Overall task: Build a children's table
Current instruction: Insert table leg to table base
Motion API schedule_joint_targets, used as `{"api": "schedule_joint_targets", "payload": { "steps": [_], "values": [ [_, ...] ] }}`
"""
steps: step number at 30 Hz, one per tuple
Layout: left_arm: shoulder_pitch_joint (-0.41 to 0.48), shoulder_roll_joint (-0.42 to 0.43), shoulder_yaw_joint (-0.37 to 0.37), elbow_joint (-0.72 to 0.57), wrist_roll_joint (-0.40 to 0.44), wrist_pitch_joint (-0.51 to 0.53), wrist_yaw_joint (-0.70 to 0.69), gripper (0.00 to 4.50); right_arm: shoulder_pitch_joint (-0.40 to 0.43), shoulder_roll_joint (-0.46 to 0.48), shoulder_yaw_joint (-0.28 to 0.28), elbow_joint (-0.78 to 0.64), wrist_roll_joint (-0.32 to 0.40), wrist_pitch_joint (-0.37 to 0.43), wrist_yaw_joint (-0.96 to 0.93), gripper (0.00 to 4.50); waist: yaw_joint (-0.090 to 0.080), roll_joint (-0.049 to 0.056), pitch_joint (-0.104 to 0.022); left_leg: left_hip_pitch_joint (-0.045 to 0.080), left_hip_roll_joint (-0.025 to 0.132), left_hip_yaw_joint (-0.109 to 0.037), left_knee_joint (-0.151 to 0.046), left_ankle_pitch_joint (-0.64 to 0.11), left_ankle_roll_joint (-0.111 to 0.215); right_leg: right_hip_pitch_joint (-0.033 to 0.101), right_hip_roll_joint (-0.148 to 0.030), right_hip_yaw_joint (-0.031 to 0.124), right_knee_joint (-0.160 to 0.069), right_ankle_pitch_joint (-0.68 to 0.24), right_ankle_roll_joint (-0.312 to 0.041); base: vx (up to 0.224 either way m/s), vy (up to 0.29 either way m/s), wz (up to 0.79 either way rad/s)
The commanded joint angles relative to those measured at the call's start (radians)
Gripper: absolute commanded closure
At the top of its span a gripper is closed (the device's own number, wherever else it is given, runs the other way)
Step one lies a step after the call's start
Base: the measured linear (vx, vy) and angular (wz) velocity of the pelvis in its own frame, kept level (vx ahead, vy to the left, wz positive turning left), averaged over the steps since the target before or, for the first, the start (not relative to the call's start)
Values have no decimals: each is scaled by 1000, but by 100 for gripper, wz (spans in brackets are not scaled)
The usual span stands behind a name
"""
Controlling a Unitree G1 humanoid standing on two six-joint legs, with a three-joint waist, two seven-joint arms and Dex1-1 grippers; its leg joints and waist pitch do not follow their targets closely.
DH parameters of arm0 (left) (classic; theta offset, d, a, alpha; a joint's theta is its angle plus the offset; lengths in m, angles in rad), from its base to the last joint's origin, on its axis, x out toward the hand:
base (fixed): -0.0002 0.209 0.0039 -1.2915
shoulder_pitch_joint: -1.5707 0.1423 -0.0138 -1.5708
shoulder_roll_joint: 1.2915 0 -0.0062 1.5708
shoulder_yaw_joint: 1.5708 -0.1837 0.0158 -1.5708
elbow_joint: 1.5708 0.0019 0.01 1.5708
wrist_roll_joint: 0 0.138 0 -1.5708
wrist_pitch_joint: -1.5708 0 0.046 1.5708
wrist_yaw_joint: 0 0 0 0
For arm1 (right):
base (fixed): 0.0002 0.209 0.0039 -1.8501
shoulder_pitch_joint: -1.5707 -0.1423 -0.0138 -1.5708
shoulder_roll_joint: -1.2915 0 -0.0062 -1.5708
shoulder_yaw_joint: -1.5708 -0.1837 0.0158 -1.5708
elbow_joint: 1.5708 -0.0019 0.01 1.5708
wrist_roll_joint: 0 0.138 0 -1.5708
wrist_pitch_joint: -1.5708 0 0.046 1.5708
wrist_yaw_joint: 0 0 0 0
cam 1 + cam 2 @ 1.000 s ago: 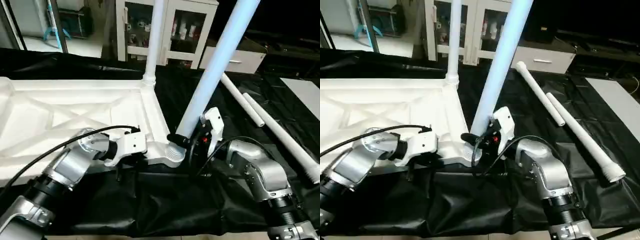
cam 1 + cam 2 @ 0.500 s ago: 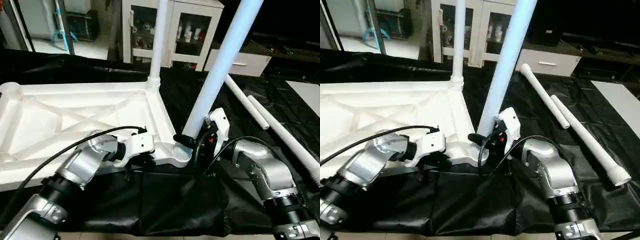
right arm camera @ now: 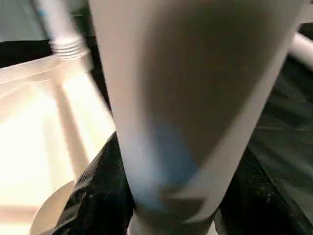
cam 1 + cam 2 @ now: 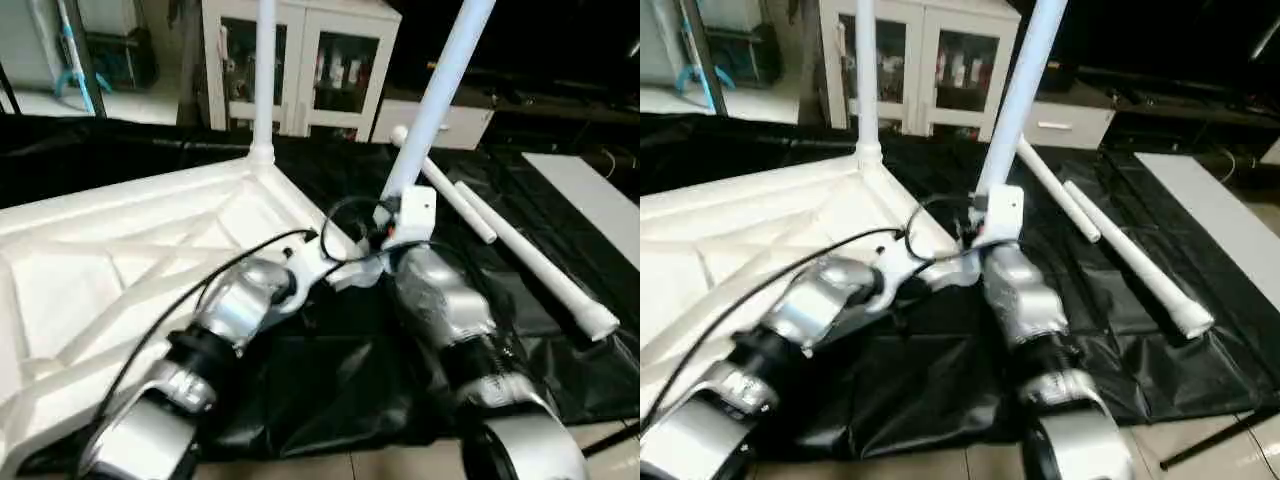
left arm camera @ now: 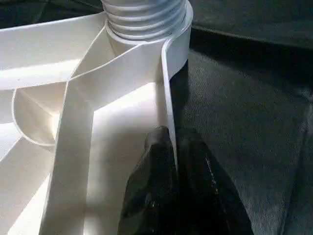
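On the bench (image 4: 560,180), draped in black sheeting, the white table top (image 4: 90,270) lies upside down with its ribbed underside facing up. One leg (image 4: 264,70) already stands upright in the far corner socket. A second leg (image 4: 435,90) leans at a slant over the near corner socket (image 5: 146,14), its lower end gripped between the fingers of the right end effector (image 4: 385,228), which is closed around the tube. The left end effector (image 5: 173,161) is pinched narrow on the thin rim wall of the table top just beside that threaded socket, steadying the top. Two more legs (image 4: 520,255) lie loose on the black sheeting off to the robot's right, well apart from the top. By my reading, the job is under halfway: one leg looks fitted, the second seems to be at the seating or screwing stage and not yet straight, and two legs plus two open corners remain.
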Motion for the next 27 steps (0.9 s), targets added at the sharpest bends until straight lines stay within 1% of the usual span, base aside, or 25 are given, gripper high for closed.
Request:
{"api": "schedule_joint_targets", "payload": {
  "steps": [1,2,3,4,6,8,9,11,13,14,15,16,17,18,19,20,21,22,23,24,25,26,27],
  "values": [
    [-4,-26,-17,-23,-21,-7,-36,450,55,-46,-109,174,-16,35,-143,266,-4,29,-20,16,14,-21,-80,-606,-52,-11,-50,19,-114,-601,-36,0,0,0],
    [-3,-30,-13,-20,-23,-3,-31,450,41,-42,-110,194,-23,13,-164,266,-6,25,-20,13,16,-23,-82,-604,-49,-8,-51,18,-112,-599,-34,0,0,0],
    [3,-25,-12,-25,-23,0,-33,450,32,-39,-115,205,-21,3,-166,266,-8,25,-20,6,17,-26,-86,-601,-50,-4,-52,17,-110,-590,-35,0,0,0],
    [3,-25,-12,-25,-23,0,-33,450,32,-39,-115,205,-21,3,-166,266,-10,28,-21,3,18,-28,-88,-598,-52,0,-52,17,-108,-569,-38,0,0,0],
    [8,-19,-9,-26,-23,2,-35,450,19,-38,-109,221,-21,-10,-157,266,-12,26,-21,0,20,-28,-91,-594,-55,1,-51,18,-104,-536,-48,0,0,0],
    [5,-15,-4,-13,-25,-4,-34,450,1,-34,-106,240,-11,-25,-134,266,-12,24,-21,1,20,-26,-91,-588,-55,0,-52,20,-102,-520,-55,0,0,0],
    [2,-14,-2,-8,-26,-6,-34,450,-6,-32,-101,244,-12,-37,-128,266,-12,25,-20,1,20,-25,-91,-589,-55,-2,-52,21,-102,-515,-59,0,0,0],
    [1,-13,-1,-5,-26,-7,-33,450,-11,-32,-94,248,-14,-42,-118,266,-12,26,-20,1,20,-25,-91,-590,-55,-2,-52,22,-102,-512,-61,0,0,0],
    [0,-13,0,-3,-27,-9,-33,450,-21,-28,-89,251,-3,-54,-81,266,-13,26,-20,1,20,-24,-91,-588,-54,-3,-51,23,-102,-508,-62,0,0,0],
    [0,-11,0,-2,-27,-10,-34,450,-25,-28,-79,250,-4,-60,-59,210,-12,27,-21,0,20,-23,-91,-584,-54,-2,-52,25,-101,-500,-65,0,0,0],
    [1,-9,0,-3,-27,-13,-37,450,-26,-28,-73,242,-4,-67,-46,196,-11,29,-21,-2,21,-23,-92,-577,-54,-1,-52,25,-99,-489,-68,0,0,0],
    [1,-9,0,-3,-27,-13,-37,450,-26,-28,-73,242,-4,-67,-46,196,-11,28,-23,-2,21,-22,-92,-570,-54,0,-52,26,-98,-478,-71,0,0,0],
    [1,-7,0,-3,-26,-15,-41,450,-29,-30,-70,240,-5,-75,-37,190,-6,30,-27,1,24,-18,-90,-545,-53,-1,-52,30,-95,-429,-86,0,0,0],
    [2,-4,-2,-2,-25,-26,-47,450,-31,-33,-65,226,-3,-74,-16,176,0,30,-28,6,25,-9,-86,-515,-53,-8,-48,35,-89,-363,-109,0,0,0],
    [3,-1,-2,-2,-25,-33,-51,450,-31,-34,-62,216,0,-72,-4,154,-1,26,-30,-1,24,-7,-86,-488,-48,-2,-47,36,-82,-334,-118,0,0,0],
    [3,2,-1,0,-26,-41,-56,450,-29,-40,-48,193,-2,-63,35,154,4,32,-34,-14,26,-7,-88,-426,-46,12,-46,38,-71,-278,-126,0,0,0],
    [3,6,0,2,-27,-47,-62,450,-22,-48,-36,160,1,-42,70,148,6,23,-39,-18,25,2,-82,-356,-31,18,-42,39,-63,-207,-136,0,0,0],
    [3,8,0,2,-27,-50,-66,450,-14,-55,-28,135,3,-24,97,148,10,24,-38,-17,24,7,-80,-339,-22,14,-41,40,-63,-197,-143,0,0,0],
    [2,10,0,3,-28,-52,-69,450,-8,-60,-23,117,5,-11,114,135,14,26,-33,-15,23,14,-78,-328,-11,10,-42,43,-67,-212,-149,0,0,0],
    [2,14,0,3,-28,-55,-75,450,4,-69,-15,85,9,8,138,119,16,28,-34,-17,23,14,-78,-319,-11,12,-45,44,-66,-216,-152,0,0,0],
    [1,17,0,4,-29,-57,-77,450,13,-76,-11,60,11,18,152,110,21,29,-35,-19,23,15,-77,-296,-13,16,-44,44,-65,-209,-153,0,0,0],
    [2,22,-1,3,-30,-60,-81,450,28,-87,-3,18,15,34,180,110,23,27,-35,-19,22,18,-74,-274,-12,16,-44,46,-61,-191,-158,57,-46,3],
    [2,24,-1,4,-30,-63,-82,450,37,-93,1,-7,21,50,198,102,25,27,-35,-21,22,18,-73,-258,-10,19,-45,46,-58,-179,-158,0,0,0]
  ]
}}
